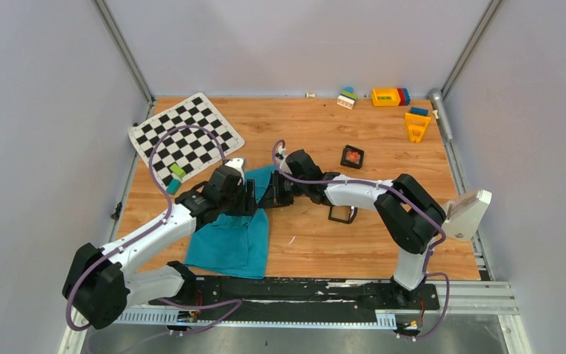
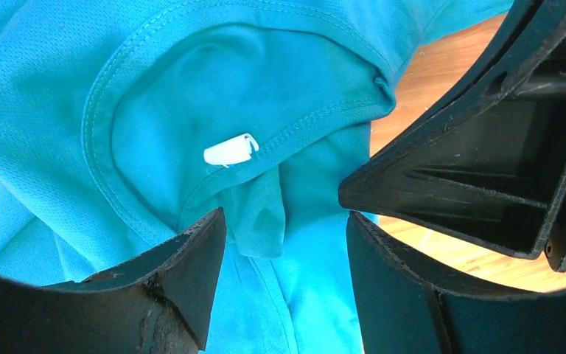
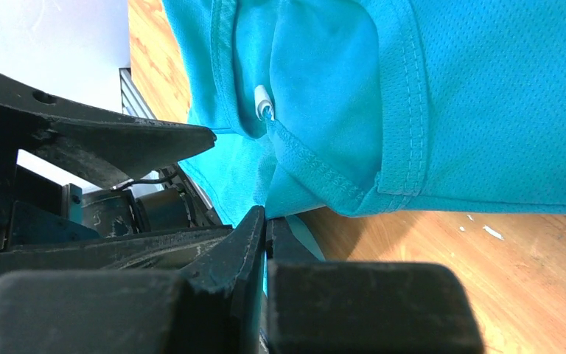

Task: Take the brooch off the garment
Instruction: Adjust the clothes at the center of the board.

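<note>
The teal garment (image 1: 228,240) lies on the wooden table in front of the left arm. Its collar and small white label (image 2: 230,151) show in the left wrist view, and the label also shows in the right wrist view (image 3: 263,99). My left gripper (image 2: 287,254) is open, low over the collar, with a fold of fabric between its fingers (image 2: 191,258). My right gripper (image 3: 266,221) is shut on a pinch of the garment's edge (image 3: 295,184), right beside the left gripper. The two grippers meet at the garment's top (image 1: 265,193). No brooch shows on the fabric.
A small black square box (image 1: 351,155) with something red inside sits right of the grippers. An empty black square frame (image 1: 341,214) lies under the right forearm. A checkered mat (image 1: 184,136) is at the back left. Coloured toy blocks (image 1: 390,96) lie at the back right.
</note>
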`<state>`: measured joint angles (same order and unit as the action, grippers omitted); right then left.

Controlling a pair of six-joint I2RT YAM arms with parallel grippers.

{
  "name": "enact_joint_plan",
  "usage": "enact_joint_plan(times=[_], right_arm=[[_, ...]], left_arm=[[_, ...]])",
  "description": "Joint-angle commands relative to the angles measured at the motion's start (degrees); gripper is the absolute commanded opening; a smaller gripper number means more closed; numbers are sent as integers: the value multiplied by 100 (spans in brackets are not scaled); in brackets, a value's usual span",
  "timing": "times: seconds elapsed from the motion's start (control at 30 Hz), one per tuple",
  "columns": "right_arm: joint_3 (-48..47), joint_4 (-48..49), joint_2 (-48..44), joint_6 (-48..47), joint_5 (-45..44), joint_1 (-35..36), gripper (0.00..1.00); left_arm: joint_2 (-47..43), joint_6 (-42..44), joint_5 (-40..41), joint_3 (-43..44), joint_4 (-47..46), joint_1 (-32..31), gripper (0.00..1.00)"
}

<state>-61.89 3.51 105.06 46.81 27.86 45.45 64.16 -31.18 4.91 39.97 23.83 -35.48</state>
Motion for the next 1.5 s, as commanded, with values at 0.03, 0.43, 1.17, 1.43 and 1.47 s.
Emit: enact_joint_plan(times=[0.03,0.43,1.17,1.43,1.47], right_arm=[[60,159,-255,-59,30,-14,0],[177,203,-293,12,-58,-19,0],[950,357,-666,35,-184,-317,0],[1014,-94,-687,-299,-574,-476,13],[960,-237,-729,-389,-718,-476,21]], left_arm=[[318,-33,230,257,62,-3,71],[1577,107,167,271,-69,-8,75],[2118,501,-1557,-15,-575,869,7],[2175,473,-2147,-54,-849,1107,0],[2173,468,-2210,-56,-868,1123,0]])
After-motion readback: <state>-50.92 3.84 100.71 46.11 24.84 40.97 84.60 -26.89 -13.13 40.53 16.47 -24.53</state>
